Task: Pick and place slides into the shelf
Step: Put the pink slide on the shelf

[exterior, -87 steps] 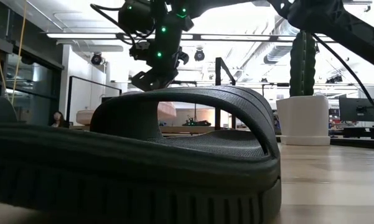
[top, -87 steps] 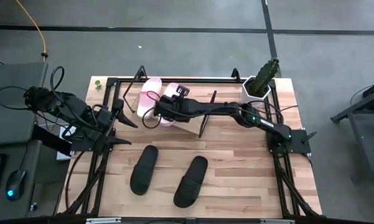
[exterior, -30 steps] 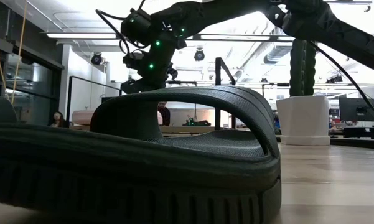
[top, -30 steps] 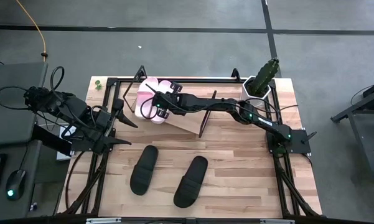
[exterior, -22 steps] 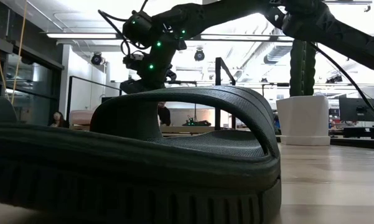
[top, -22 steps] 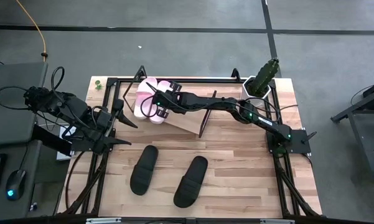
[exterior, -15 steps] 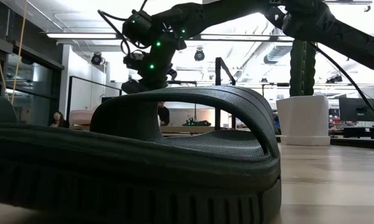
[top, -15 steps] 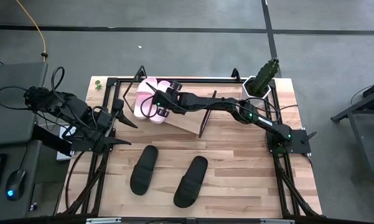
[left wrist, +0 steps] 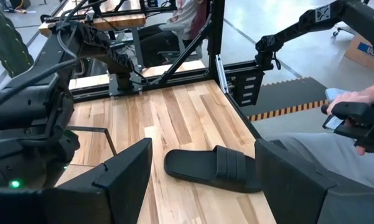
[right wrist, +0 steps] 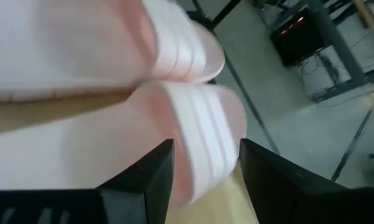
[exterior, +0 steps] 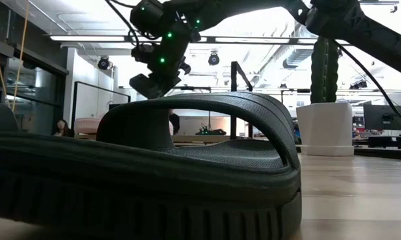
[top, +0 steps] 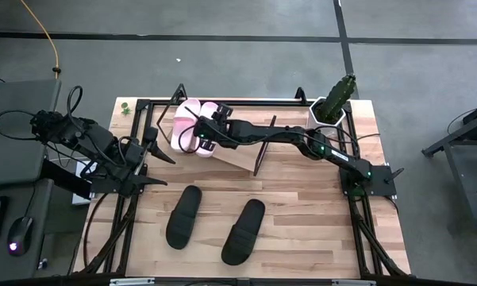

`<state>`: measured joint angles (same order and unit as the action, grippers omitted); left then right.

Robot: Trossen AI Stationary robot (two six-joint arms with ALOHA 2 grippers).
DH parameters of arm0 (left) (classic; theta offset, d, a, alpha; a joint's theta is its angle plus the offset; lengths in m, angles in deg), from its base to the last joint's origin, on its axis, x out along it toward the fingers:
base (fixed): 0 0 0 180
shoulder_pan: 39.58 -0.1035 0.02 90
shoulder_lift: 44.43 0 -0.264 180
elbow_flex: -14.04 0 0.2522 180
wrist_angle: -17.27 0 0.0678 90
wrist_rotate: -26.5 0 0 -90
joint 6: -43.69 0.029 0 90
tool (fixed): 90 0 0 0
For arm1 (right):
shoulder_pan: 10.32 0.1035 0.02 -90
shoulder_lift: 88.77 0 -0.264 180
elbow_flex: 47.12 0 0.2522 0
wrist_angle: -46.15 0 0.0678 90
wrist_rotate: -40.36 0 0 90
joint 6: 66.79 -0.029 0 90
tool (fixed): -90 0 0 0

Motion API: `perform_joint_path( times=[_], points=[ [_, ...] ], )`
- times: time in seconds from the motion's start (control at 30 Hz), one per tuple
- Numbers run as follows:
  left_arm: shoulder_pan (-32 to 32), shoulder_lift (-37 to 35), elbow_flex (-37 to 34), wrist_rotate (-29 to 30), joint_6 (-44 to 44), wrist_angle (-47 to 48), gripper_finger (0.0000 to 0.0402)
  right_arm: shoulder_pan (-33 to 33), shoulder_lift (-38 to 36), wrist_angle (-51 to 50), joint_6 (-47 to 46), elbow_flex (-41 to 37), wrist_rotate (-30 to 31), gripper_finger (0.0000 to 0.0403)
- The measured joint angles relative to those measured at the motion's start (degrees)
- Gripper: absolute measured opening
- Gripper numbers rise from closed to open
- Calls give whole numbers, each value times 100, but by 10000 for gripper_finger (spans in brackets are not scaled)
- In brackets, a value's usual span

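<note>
Two pale pink slides lie side by side on the slanted shelf [top: 236,159] at the table's far left: one [top: 182,125] farther left, the other [right wrist: 81,146] right beside it. My right gripper [right wrist: 205,180] is open just above the second one, a finger on each side of its strap [right wrist: 202,124]. Two black slides [top: 183,216] [top: 244,231] lie flat on the tabletop near the front; one of them [exterior: 187,153] fills the low view. My left gripper [top: 152,159] waits open at the table's left edge, clear of everything. My right gripper comes at the nearer pink slide slanting down from the table's right, its open fingers [right wrist: 143,180] on either side of the strap. I cannot tell whether they touch it. The slide rests with its sole on the shelf board.
A cactus in a white pot [top: 331,107] stands at the far right corner. A black metal frame [top: 357,199] runs round the table. Bare wood [top: 301,222] lies right of the black slides. A person's hand [left wrist: 355,118] shows beyond the table in the left wrist view.
My right gripper has opened and let go of the second pink slide, then moved a little sideways. The slide stays on the shelf board beside the first one.
</note>
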<state>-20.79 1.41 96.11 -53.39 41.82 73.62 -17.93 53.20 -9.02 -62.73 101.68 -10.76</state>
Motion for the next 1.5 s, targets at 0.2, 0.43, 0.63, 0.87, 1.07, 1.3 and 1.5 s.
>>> perform_joint_path(
  times=[0.2, 0.43, 0.63, 0.87, 1.07, 1.3, 1.5],
  points=[
    [0, 0, 0, 0, -7, 9, 264, 77, 0, -960, -433, 0, -290, 172],
    [-2, 0, 0, 2, -7, 112, 264, 328, 0, -1381, -522, 0, -948, 172],
    [0, 0, 0, 2, -9, 110, 264, 461, 2, -1486, -380, -1, -1600, 172],
    [-2, 0, 0, 2, -9, 109, 264, 430, 4, -1494, -382, -2, -1530, 172],
    [-2, 0, 0, 2, -10, 100, 264, 407, 11, -1489, -405, -2, -1530, 172],
    [0, 2, 0, 2, -11, 96, 264, 413, 80, -1484, -385, -11, -1694, 172],
    [-2, 4, 0, 2, -11, 94, 264, 413, 83, -1393, -370, -22, -1655, 172]
  ],
)
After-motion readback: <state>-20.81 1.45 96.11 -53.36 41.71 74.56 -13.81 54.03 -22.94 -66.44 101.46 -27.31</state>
